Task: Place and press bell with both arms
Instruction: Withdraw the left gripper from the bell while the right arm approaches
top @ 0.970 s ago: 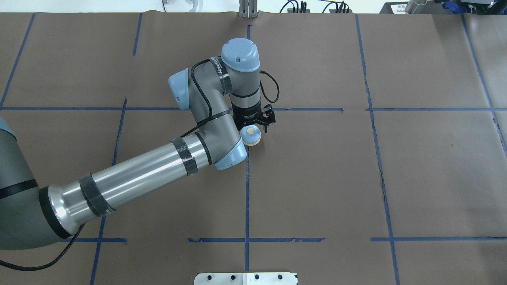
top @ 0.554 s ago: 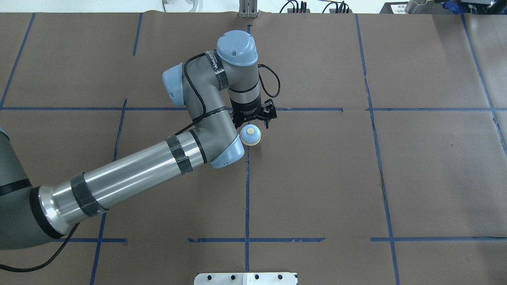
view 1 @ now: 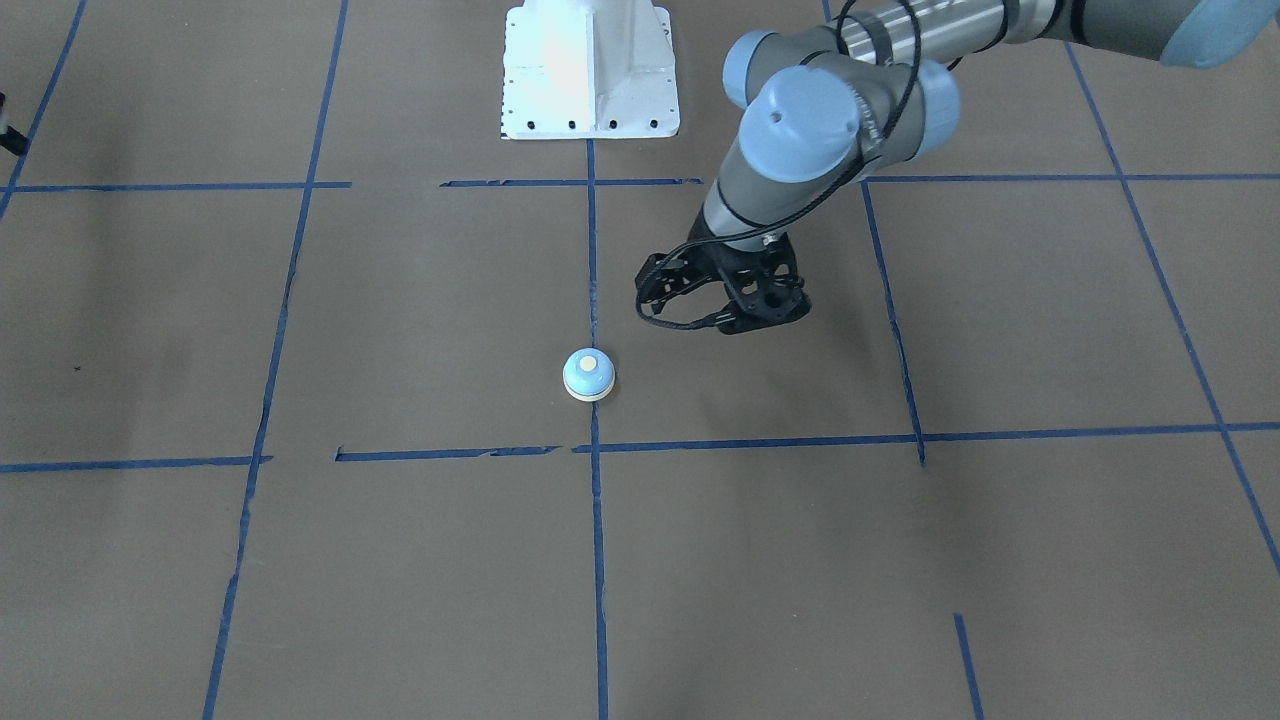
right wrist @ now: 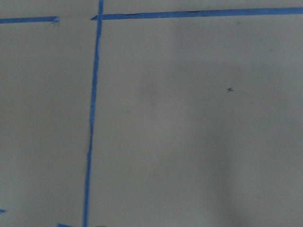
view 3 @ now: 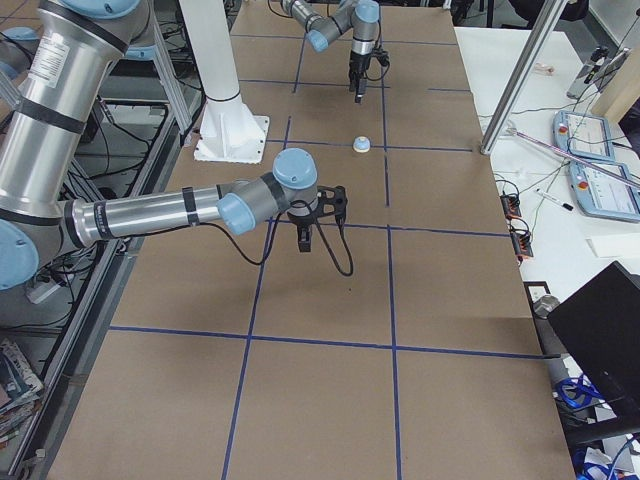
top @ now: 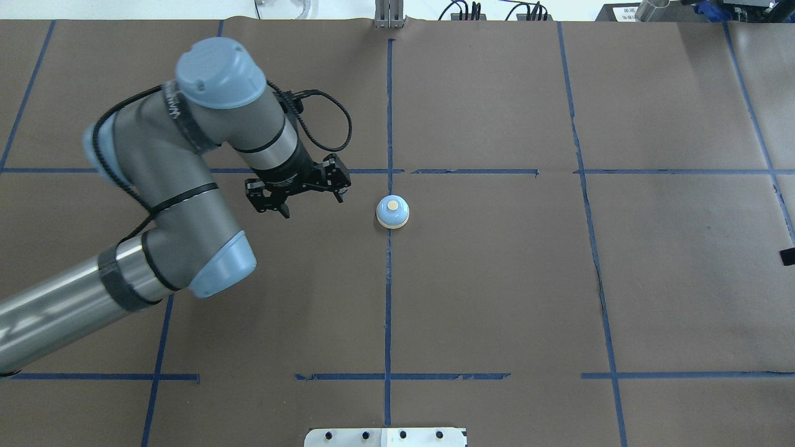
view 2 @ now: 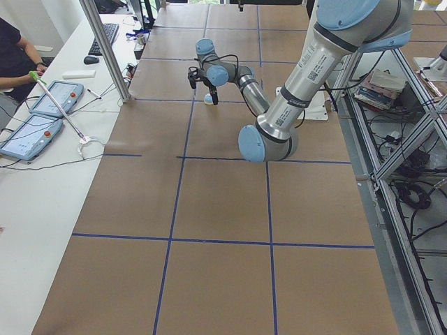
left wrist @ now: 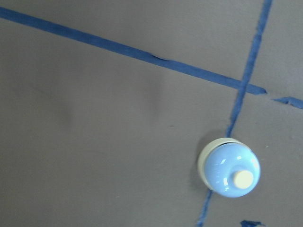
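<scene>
The bell, light blue with a cream button, stands alone on the brown paper on a blue tape line. It also shows in the front view and the left wrist view. My left gripper hangs open and empty above the table, well to the left of the bell; in the front view it is to the bell's upper right. My right gripper shows properly only in the right side view, far from the bell. It is open.
The white pedestal stands at the robot's side of the table. Blue tape lines divide the brown paper into squares. An operator, tablets and a metal post are beyond the far edge.
My left gripper was right at the bell, then rose and swung away to the left. The bell stayed where it was.
</scene>
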`<state>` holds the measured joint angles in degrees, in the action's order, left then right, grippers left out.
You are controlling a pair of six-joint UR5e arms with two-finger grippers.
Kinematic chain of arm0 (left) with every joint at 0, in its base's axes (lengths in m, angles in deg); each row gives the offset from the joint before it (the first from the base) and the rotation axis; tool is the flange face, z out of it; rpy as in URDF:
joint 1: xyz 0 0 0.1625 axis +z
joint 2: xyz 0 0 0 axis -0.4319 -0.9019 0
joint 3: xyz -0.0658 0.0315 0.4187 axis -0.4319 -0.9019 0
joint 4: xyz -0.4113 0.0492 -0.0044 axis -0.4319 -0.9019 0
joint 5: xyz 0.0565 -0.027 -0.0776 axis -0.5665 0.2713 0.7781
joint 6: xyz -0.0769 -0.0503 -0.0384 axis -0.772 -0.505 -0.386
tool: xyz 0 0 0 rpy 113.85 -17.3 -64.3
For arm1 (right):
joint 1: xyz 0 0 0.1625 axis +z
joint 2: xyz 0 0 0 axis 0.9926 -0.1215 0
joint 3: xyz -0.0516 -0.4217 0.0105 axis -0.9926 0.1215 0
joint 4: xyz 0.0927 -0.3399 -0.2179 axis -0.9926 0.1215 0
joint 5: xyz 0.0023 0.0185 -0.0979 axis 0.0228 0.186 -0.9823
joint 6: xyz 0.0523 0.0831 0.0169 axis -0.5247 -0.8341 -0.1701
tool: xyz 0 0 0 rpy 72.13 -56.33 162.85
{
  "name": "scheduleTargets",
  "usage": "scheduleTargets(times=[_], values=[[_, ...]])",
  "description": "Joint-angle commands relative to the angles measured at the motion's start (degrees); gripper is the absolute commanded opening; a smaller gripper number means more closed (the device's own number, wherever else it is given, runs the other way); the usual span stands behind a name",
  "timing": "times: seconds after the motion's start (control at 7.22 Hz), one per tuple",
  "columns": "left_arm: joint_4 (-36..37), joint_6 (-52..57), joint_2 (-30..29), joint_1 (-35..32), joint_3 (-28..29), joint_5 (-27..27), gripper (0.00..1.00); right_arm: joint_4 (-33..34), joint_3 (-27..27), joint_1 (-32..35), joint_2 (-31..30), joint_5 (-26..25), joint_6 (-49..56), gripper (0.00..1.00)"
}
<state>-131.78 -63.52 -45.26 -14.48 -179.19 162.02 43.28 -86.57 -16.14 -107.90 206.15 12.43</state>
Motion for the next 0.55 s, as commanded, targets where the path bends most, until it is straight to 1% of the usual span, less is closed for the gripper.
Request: scheduleTargets(times=[0.0, 0.14, 0.28, 0.42], values=[[0.1, 6.5, 11.7, -1.6, -11.4, 0.0, 1.00, -4.2, -0.2, -16.1, 15.3, -8.2, -34.1, 1.00], [0.1, 7.7, 15.2, -1.7, -14.6, 0.0, 1.00, -4.0, -0.2, -23.7, 21.0, -16.6, -44.3, 1.00], [0.1, 7.8, 17.3, -2.1, -16.3, 0.0, 1.00, -1.4, 0.2, -30.8, 27.5, -23.4, -52.4, 1.00], [0.1, 7.8, 17.4, -2.1, -16.3, 0.0, 1.00, 9.2, 0.5, -35.2, 37.7, -28.3, -55.1, 1.00]])
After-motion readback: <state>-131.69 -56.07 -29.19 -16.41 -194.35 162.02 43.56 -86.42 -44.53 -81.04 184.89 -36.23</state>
